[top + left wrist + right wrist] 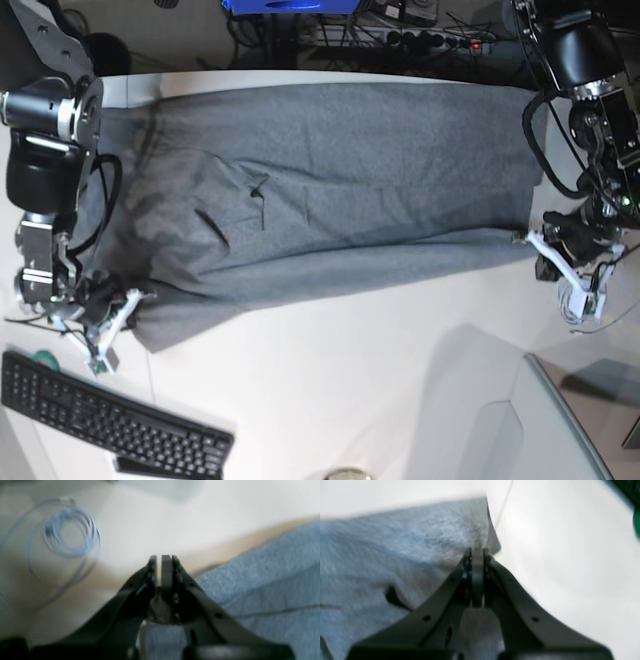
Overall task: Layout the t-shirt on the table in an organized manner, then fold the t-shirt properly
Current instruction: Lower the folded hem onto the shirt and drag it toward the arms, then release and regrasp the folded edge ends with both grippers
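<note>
The heather-grey t-shirt (340, 180) is stretched sideways across the far half of the white table (350, 370), with creases left of its middle. My left gripper (532, 240) at the right side of the base view is shut on the shirt's near right corner. In the left wrist view the jaws (162, 558) are together with fabric between them, and the shirt (275, 580) runs off to the right. My right gripper (135, 298) is shut on the near left corner. In the right wrist view the gripper (477, 552) pinches the shirt's edge (407, 542).
A black keyboard (110, 425) lies at the near left, with a small green object (42, 357) beside it. A coiled pale cable (67, 535) lies on the table by my left gripper. A translucent sheet (540, 430) sits at the near right. Cables and a power strip (430, 40) run behind the table.
</note>
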### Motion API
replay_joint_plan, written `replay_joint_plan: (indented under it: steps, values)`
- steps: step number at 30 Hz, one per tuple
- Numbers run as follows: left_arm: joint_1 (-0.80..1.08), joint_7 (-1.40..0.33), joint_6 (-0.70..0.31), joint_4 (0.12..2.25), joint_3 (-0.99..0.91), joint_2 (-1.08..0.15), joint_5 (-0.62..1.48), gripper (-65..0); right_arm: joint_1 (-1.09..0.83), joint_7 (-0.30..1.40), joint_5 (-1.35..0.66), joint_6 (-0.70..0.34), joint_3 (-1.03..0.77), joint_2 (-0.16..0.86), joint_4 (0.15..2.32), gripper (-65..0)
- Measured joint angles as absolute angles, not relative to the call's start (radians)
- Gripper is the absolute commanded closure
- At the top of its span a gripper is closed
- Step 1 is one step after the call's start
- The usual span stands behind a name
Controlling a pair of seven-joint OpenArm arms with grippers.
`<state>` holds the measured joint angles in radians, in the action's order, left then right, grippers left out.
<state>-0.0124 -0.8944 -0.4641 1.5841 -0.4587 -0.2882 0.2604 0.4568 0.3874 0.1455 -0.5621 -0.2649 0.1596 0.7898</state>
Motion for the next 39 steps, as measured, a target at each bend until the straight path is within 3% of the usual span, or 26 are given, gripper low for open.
replay_joint_plan:
  steps: [6,13,22,31,39]
  values:
    - [0.107,-0.883,-0.467,1.642,-0.450,-0.308,0.276,0.0,0.352,0.562,0.136,-0.565,-0.262,0.162,1.094,-0.2]
    - [0.199,-0.883,-0.473,1.667,-0.455,-0.328,0.281,0.0,0.210,0.695,0.138,-0.569,-0.268,0.155,1.234,-0.2]
    - [0.236,-0.879,-0.509,1.667,-0.453,-0.344,0.274,0.0,0.062,0.773,0.138,-0.568,-0.272,0.143,1.404,-0.2]
    - [0.287,-0.876,-0.510,1.668,-0.453,-0.343,0.270,0.0,-0.001,0.772,0.134,-0.567,-0.346,0.098,1.441,-0.2]
    - [0.355,-0.876,-0.506,1.800,-0.463,-0.285,0.265,0.0,-0.074,0.776,0.139,-0.566,-0.373,0.046,1.534,-0.2]
